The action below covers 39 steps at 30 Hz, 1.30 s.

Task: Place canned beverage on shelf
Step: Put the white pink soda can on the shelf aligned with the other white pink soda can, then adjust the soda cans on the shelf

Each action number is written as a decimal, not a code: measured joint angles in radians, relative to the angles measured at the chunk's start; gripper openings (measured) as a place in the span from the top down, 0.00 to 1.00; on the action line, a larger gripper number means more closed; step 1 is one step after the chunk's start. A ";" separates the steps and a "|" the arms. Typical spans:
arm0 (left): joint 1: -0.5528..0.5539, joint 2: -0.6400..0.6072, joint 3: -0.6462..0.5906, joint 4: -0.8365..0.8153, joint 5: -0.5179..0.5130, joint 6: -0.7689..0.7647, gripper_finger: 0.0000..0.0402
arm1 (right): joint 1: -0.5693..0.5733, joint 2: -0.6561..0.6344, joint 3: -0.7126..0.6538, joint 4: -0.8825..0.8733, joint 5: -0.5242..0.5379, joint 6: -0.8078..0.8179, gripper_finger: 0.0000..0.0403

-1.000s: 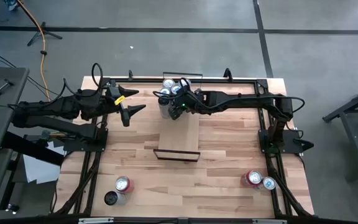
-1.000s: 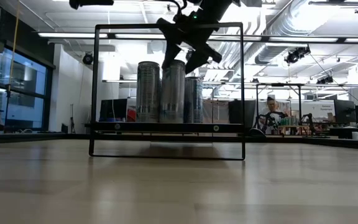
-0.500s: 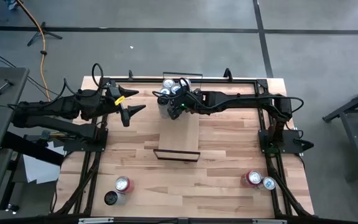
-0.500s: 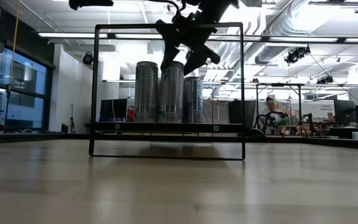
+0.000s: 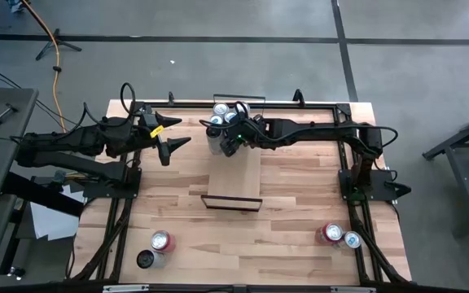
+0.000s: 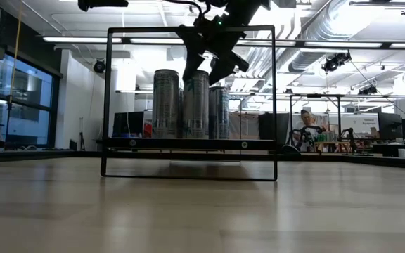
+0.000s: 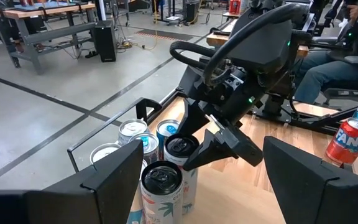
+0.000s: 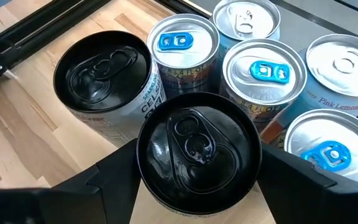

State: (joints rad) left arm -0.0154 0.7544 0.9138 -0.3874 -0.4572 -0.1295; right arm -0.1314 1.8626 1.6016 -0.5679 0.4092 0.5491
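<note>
Since a second ago, the right end effector [image 6: 208,62] has spread its fingers slightly over the can cluster; nothing else has shifted. At roughly nine o'clock on the desk [image 5: 300,212] the left end effector [image 5: 172,145] hangs idle, fingers apart and empty. Toward twelve o'clock stands the shelf [image 5: 236,175], a narrow pale-wood plank with a thin black frame, and at its far end the upright cans are packed together. The canned beverage [image 8: 196,148], a tall slim can with a black lid and pull tab, stands on the shelf's wood between the right end effector's two fingers, which are open and loosely straddle its top. Just beside it are another black-lidded can [image 8: 103,70] and blue-tabbed silver cans [image 8: 264,75].
</note>
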 joint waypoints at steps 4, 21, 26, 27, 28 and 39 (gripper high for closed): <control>0.000 0.000 0.000 0.000 0.000 0.000 0.28 | 0.000 0.000 0.000 0.000 0.000 0.000 0.32; 0.000 0.000 0.000 0.000 0.000 0.001 0.28 | 0.000 -0.003 0.002 0.003 0.008 0.011 0.18; 0.000 0.000 0.000 -0.001 0.000 0.001 0.28 | 0.000 -0.023 0.001 -0.029 0.005 -0.031 0.08; 0.000 0.000 0.000 -0.002 0.000 0.001 0.28 | 0.000 -0.033 0.001 -0.036 0.006 -0.041 0.07; 0.000 0.000 0.000 -0.001 0.000 0.001 0.28 | 0.000 -0.044 0.001 -0.045 0.005 -0.055 0.06; 0.000 0.010 0.001 -0.009 -0.050 -0.020 0.28 | -0.006 -0.237 0.001 -0.117 0.008 -0.208 0.05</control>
State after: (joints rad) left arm -0.0154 0.7642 0.9152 -0.3964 -0.5071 -0.1500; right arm -0.1379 1.6251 1.6028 -0.6852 0.4171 0.3412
